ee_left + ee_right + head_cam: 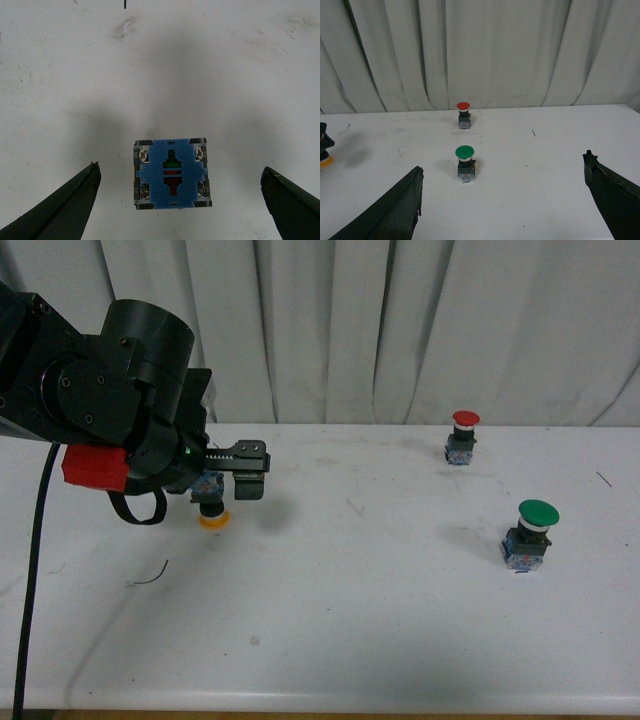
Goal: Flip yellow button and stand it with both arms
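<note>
Step in hand: pre-grasp, flip not yet done. The yellow button (211,508) sits on the desk (380,640) at its left side, upside down: cap on the surface, blue base facing up.

Left claw (180,168) hangs right over it, spread wide. Its wrist view shows the base between the two fingers (70,205) with clear desk on both sides, so no contact.

Right claw (503,162) is also spread wide and holds nothing. It's well apart from the target, looking across at the green switch (464,162) and red switch (463,114) (only a sliver of orange cap shows at the edge of that view).

Next move, my read:
- The left claw needs to drop and pinch the flat sides of the base. It looks roughly centred, so little correction is needed.
- Then lift and tip the button so the right claw can take the neck or cap. The right arm has a long way to travel.
- Risk is the smooth boxy base twisting in the pinch.

Containers: none in view, just loose switches on the desk.
</note>
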